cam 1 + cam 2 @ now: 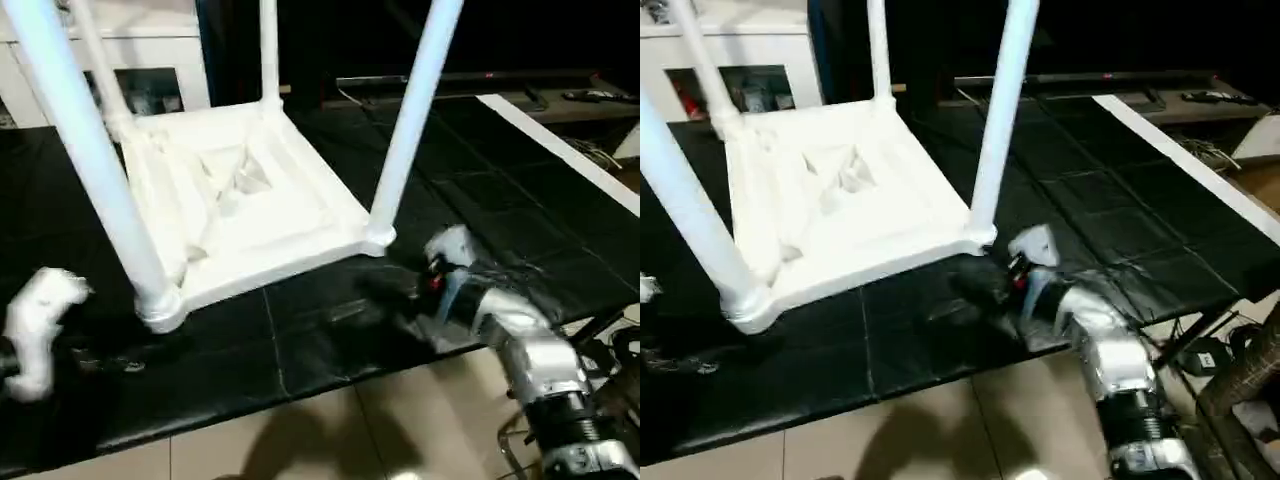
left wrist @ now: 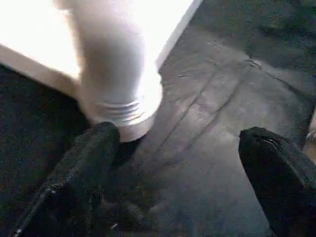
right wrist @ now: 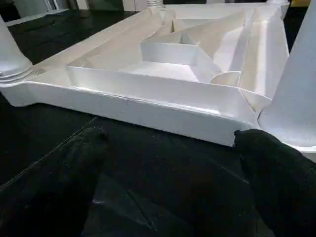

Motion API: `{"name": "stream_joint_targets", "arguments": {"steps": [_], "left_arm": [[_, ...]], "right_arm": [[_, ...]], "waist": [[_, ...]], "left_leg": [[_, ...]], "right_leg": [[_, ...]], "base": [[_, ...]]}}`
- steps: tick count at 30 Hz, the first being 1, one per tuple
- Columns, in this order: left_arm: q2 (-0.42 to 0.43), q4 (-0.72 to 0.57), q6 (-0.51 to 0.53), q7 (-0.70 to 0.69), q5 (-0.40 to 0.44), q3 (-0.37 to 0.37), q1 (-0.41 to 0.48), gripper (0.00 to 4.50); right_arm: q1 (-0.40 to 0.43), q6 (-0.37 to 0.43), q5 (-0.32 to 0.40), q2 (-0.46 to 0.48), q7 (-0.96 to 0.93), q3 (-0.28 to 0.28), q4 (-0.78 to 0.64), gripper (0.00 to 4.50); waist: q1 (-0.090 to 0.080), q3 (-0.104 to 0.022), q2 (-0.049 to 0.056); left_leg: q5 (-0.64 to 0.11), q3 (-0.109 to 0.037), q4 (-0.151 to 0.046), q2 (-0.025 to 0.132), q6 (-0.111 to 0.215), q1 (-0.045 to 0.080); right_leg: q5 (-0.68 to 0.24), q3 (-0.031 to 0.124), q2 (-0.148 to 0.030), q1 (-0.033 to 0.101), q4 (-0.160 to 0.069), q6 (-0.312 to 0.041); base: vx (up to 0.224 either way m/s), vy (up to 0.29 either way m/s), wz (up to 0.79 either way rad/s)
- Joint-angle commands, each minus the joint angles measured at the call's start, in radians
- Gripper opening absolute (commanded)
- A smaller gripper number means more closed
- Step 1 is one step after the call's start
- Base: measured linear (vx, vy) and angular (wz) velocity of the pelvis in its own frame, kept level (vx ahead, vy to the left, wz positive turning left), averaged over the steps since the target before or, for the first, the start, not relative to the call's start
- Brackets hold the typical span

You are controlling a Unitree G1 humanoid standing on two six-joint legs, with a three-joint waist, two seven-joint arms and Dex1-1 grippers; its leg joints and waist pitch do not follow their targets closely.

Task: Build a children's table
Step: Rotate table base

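The children's table lies upside down on a black mat, its ribbed underside up and its white round legs standing upright at the corners. My left gripper is open beside the threaded base of the near left leg; nothing lies between its black fingers. In the left eye view its white wrist housing sits left of that leg. My right gripper is open, low over the mat, just in front of the near right corner and its leg. It holds nothing.
A white glass-door cabinet stands behind the table at the back left. A white strip crosses the mat on the right, with cables beyond it. The mat's front edge meets tiled floor.
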Motion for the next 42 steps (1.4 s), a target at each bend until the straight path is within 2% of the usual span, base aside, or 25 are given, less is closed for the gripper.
{"name": "stream_joint_targets", "arguments": {"steps": [1, 6, 9, 10, 11, 14, 16, 17, 18, 24, 25, 27, 28, 30, 31, 33, 36, 41, 42], "left_arm": [[0.006, 0.019, -0.013, 0.002, -0.005, 0.008, -0.017, 4.41], [0.036, 0.058, -0.031, -0.007, 0.002, 0.011, -0.021, 4.41], [0.025, 0.1, -0.075, 0.023, 0.015, 0.012, -0.06, 4.41], [0.007, 0.118, -0.096, 0.043, 0.019, 0.009, -0.092, 4.41], [0.007, 0.118, -0.096, 0.043, 0.019, 0.009, -0.092, 4.41], [-0.101, 0.131, -0.131, 0.105, -0.027, -0.008, -0.237, 4.41], [-0.113, 0.126, -0.129, 0.104, -0.039, -0.016, -0.252, 4.41], [-0.131, 0.115, -0.125, 0.098, -0.06, -0.033, -0.271, 4.41], [-0.149, 0.106, -0.121, 0.095, -0.074, -0.05, -0.287, 4.41], [-0.261, 0.044, -0.075, 0.086, -0.141, -0.14, -0.358, 4.41], [-0.285, 0.018, -0.059, 0.075, -0.156, -0.178, -0.364, 4.41], [-0.292, -0.001, -0.046, 0.065, -0.167, -0.201, -0.364, 4.41], [-0.309, -0.041, -0.019, 0.053, -0.193, -0.252, -0.371, 4.41], [-0.329, -0.072, 0.01, 0.049, -0.221, -0.283, -0.381, 4.41], [-0.342, -0.089, 0.027, 0.047, -0.237, -0.296, -0.386, 4.41], [-0.362, -0.108, 0.047, 0.05, -0.251, -0.315, -0.399, 4.41], [-0.446, -0.14, 0.08, 0.079, -0.281, -0.375, -0.447, 4.41], [-0.534, -0.144, 0.072, 0.11, -0.285, -0.456, -0.491, 4.41], [-0.544, -0.143, 0.068, 0.111, -0.281, -0.469, -0.498, 4.41]], "right_arm": [[-0.015, -0.002, -0.019, 0.019, -0.028, 0.006, 0.002, 4.5], [-0.008, 0.013, -0.034, 0.028, -0.024, 0.041, -0.015, 4.5], [-0.01, 0.015, -0.033, 0.04, -0.018, 0.055, -0.011, 4.5], [-0.015, 0.008, -0.05, 0.045, -0.022, 0.065, 0.002, 4.5], [-0.015, 0.008, -0.05, 0.045, -0.022, 0.065, 0.002, 4.5], [-0.055, -0.02, -0.112, 0.077, -0.094, 0.088, 0.101, 4.5], [-0.064, -0.025, -0.122, 0.082, -0.112, 0.091, 0.12, 4.5], [-0.08, -0.028, -0.135, 0.092, -0.142, 0.091, 0.15, 4.5], [-0.096, -0.034, -0.147, 0.1, -0.172, 0.089, 0.178, 4.5], [-0.18, -0.04, -0.183, 0.134, -0.288, 0.075, 0.326, 4.5], [-0.206, -0.055, -0.193, 0.143, -0.316, 0.069, 0.379, 4.5], [-0.22, -0.06, -0.196, 0.148, -0.328, 0.067, 0.407, 4.5], [-0.245, -0.077, -0.198, 0.158, -0.34, 0.062, 0.46, 4.5], [-0.259, -0.086, -0.195, 0.167, -0.343, 0.057, 0.486, 4.5], [-0.266, -0.093, -0.195, 0.172, -0.344, 0.055, 0.496, 4.5], [-0.277, -0.101, -0.194, 0.178, -0.345, 0.052, 0.511, 4.5], [-0.299, -0.122, -0.194, 0.199, -0.34, 0.051, 0.536, 4.5], [-0.31, -0.151, -0.201, 0.221, -0.319, 0.06, 0.565, 4.5], [-0.311, -0.153, -0.202, 0.223, -0.315, 0.062, 0.567, 4.5]], "waist": [[-0.005, -0.044, 0.023], [-0.004, -0.044, 0.02], [-0.001, -0.044, 0.022], [-0.001, -0.046, 0.019], [-0.001, -0.045, 0.021], [0.003, -0.048, 0.023], [0.003, -0.051, 0.023], [0.0, -0.053, 0.023], [-0.001, -0.053, 0.02], [-0.001, -0.063, 0.021], [0.0, -0.063, 0.016], [0.004, -0.062, 0.019], [0.003, -0.063, 0.013], [0.001, -0.063, 0.014], [0.0, -0.063, 0.011], [-0.002, -0.063, 0.007], [-0.006, -0.061, 0.01], [-0.022, -0.063, 0.004], [-0.025, -0.063, 0.007]], "left_leg": [[-0.444, -0.002, -0.08, 0.001, -0.012, 0.017], [-0.469, -0.005, -0.082, 0.001, -0.015, 0.02], [-0.475, -0.005, -0.082, 0.001, -0.018, 0.023], [-0.47, -0.006, -0.083, 0.003, -0.023, 0.021], [-0.47, -0.007, -0.084, 0.003, -0.024, 0.021], [-0.468, -0.004, -0.081, 0.003, -0.041, 0.028], [-0.448, -0.007, -0.082, 0.003, -0.051, 0.02], [-0.439, -0.007, -0.082, 0.002, -0.053, 0.016], [-0.434, -0.006, -0.082, 0.002, -0.053, 0.015], [-0.346, 0.004, -0.073, 0.0, -0.052, 0.015], [-0.334, 0.007, -0.072, 0.002, -0.047, 0.015], [-0.336, 0.008, -0.071, 0.002, -0.049, 0.017], [-0.312, 0.007, -0.072, 0.001, -0.045, 0.009], [-0.304, 0.008, -0.071, 0.0, -0.045, 0.009], [-0.287, 0.008, -0.07, -0.002, -0.042, 0.004], [-0.286, 0.009, -0.07, -0.002, -0.041, 0.004], [-0.303, 0.009, -0.067, -0.001, -0.048, 0.007], [-0.292, 0.008, -0.065, -0.004, -0.038, -0.004], [-0.288, 0.008, -0.064, -0.003, -0.035, -0.002]], "right_leg": [[-0.487, 0.04, -0.038, 0.024, -0.088, -0.121], [-0.511, 0.04, -0.039, 0.024, -0.091, -0.109], [-0.502, 0.041, -0.038, 0.021, -0.091, -0.111], [-0.478, 0.041, -0.039, 0.025, -0.087, -0.118], [-0.477, 0.041, -0.039, 0.026, -0.086, -0.12], [-0.445, 0.043, -0.042, 0.022, -0.084, -0.144], [-0.419, 0.042, -0.045, 0.032, -0.076, -0.154], [-0.401, 0.043, -0.045, 0.035, -0.071, -0.156], [-0.395, 0.043, -0.044, 0.036, -0.071, -0.156], [-0.266, 0.048, -0.04, 0.041, -0.056, -0.201], [-0.249, 0.049, -0.04, 0.039, -0.053, -0.206], [-0.258, 0.05, -0.04, 0.037, -0.053, -0.209], [-0.247, 0.05, -0.04, 0.045, -0.047, -0.201], [-0.241, 0.051, -0.038, 0.045, -0.048, -0.2], [-0.233, 0.052, -0.037, 0.049, -0.046, -0.196], [-0.243, 0.053, -0.037, 0.049, -0.047, -0.19], [-0.278, 0.055, -0.036, 0.046, -0.052, -0.184], [-0.286, 0.054, -0.035, 0.054, -0.054, -0.176], [-0.288, 0.053, -0.034, 0.052, -0.055, -0.176]], "base": [[0.0, 0.0, 0.0], [0.0, 0.0, 0.0], [0.0, 0.0, 0.0], [0.0, 0.0, 0.0], [0.0, 0.0, 0.0], [0.0, 0.0, 0.0], [0.0, 0.0, 0.0], [0.0, 0.0, 0.0], [0.0, 0.0, 0.0], [0.0, 0.0, 0.0], [0.0, 0.0, 0.0], [0.0, 0.0, 0.0], [0.0, 0.0, 0.0], [0.0, 0.0, 0.0], [0.0, 0.0, 0.0], [0.0, 0.0, 0.0], [0.0, 0.0, 0.0], [0.0, 0.0, 0.0], [0.0, 0.0, 0.0]]}}
